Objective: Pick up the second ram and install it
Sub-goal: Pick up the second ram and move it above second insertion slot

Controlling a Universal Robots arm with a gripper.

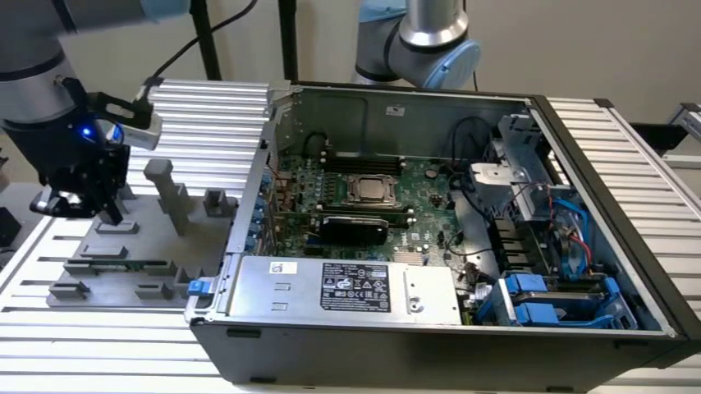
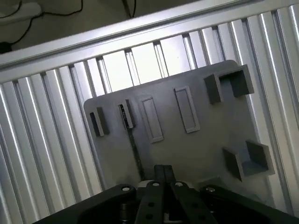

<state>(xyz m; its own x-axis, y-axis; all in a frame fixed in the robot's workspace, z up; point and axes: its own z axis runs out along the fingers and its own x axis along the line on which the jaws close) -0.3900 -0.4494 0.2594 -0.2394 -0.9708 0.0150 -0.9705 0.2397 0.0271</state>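
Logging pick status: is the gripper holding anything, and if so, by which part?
Nothing is held. The gripper is shut and empty over the grey tray; the second ram lies in its tray slot, not gripped.

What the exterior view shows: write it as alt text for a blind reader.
A robot arm's gripper hangs over a grey tray holding a green ram stick, beside an open computer case with its motherboard exposed.
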